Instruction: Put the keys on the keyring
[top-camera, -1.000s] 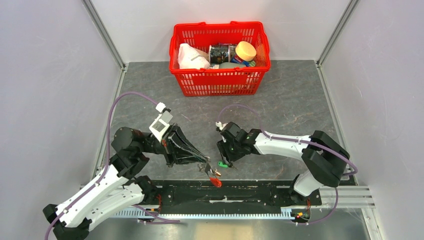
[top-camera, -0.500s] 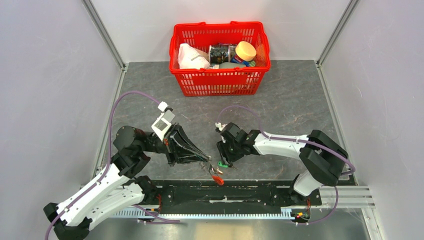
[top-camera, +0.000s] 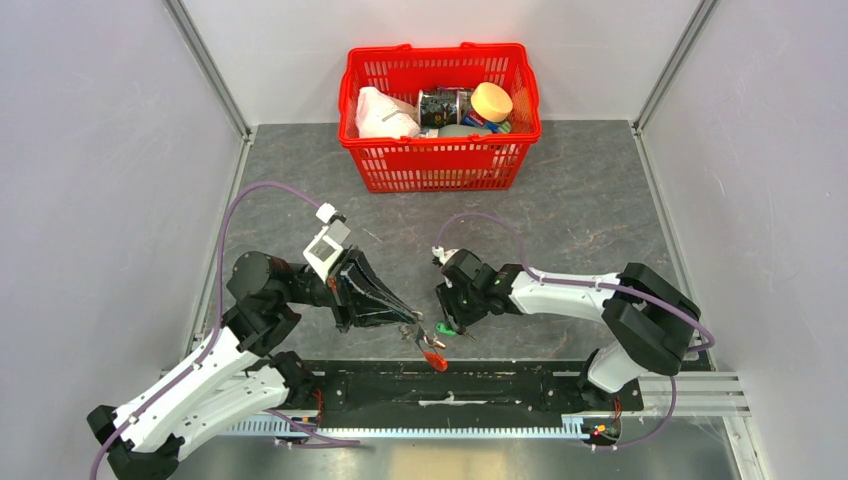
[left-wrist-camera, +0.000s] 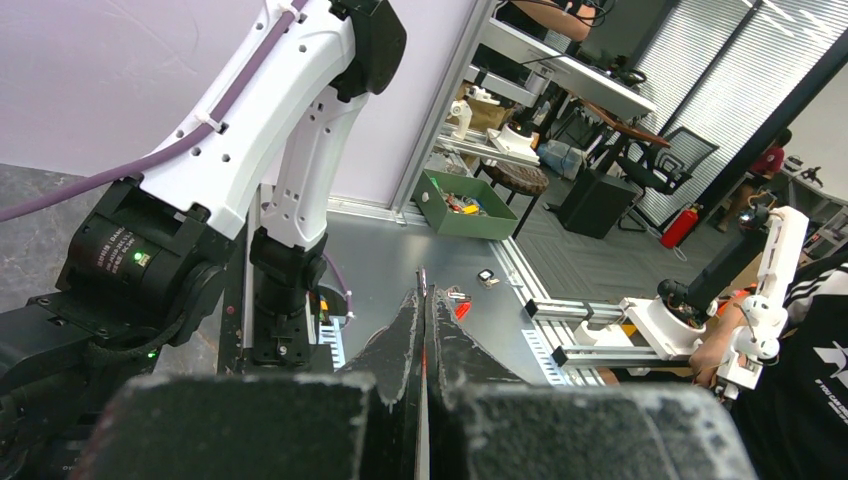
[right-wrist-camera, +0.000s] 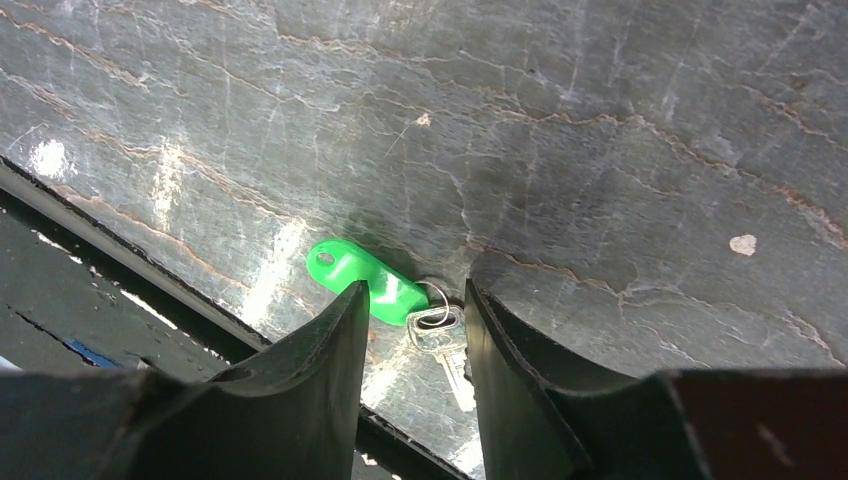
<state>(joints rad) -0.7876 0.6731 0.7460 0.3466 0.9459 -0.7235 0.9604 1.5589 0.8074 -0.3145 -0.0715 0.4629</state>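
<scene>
While the left gripper (top-camera: 411, 327) is pinched shut on the thin metal ring of the keyring (top-camera: 431, 358), whose red loop hangs at 5 o'clock from its tips, the right gripper (right-wrist-camera: 415, 294) hovers low over the counter (right-wrist-camera: 600, 150) with its jaws apart, straddling a small silvery key (right-wrist-camera: 443, 335). The key's green tag (right-wrist-camera: 365, 282) lies at 10 o'clock from it. Key and keyring are near each other but apart.

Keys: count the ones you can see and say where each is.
1: a silver key joined to the green tag, on the table between the right claw's fingers. More may be hidden near the left claw.
</scene>
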